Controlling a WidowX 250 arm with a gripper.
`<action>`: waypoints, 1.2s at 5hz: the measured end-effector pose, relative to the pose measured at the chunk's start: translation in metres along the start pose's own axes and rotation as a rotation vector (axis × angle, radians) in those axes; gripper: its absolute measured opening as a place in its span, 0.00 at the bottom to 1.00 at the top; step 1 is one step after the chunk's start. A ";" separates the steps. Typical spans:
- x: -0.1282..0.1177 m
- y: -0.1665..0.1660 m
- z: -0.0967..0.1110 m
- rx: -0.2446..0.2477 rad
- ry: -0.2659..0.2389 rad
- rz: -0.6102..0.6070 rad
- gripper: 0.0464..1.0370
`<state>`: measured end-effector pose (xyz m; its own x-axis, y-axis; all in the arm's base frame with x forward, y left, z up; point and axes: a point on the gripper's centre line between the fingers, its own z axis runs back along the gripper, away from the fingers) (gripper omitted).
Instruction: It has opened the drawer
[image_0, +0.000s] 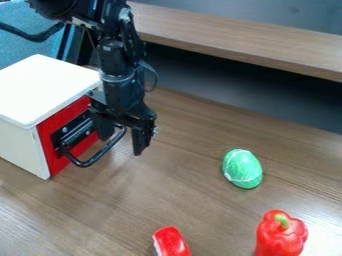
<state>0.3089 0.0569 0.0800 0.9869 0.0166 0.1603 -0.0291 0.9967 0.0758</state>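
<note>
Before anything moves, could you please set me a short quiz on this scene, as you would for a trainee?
1. Multiple choice: which of these is nearest the pincer?
(a) the green egg-shaped thing
(b) the black handle
(c) the red thing cut off by the bottom edge
2. True or false: the red bell pepper has its stem end facing up.
3. Fill in the missing word: below the white cabinet top, the drawer front is ____ around its black fittings.

Key: 1. b; 2. true; 3. red
</note>
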 end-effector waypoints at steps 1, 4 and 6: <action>0.006 0.007 -0.008 0.020 0.012 0.006 0.96; 0.001 0.015 -0.033 0.054 0.068 0.012 0.96; 0.004 0.011 -0.039 0.006 0.044 0.016 0.96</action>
<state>0.3185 0.0707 0.0432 0.9923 0.0364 0.1181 -0.0460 0.9958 0.0791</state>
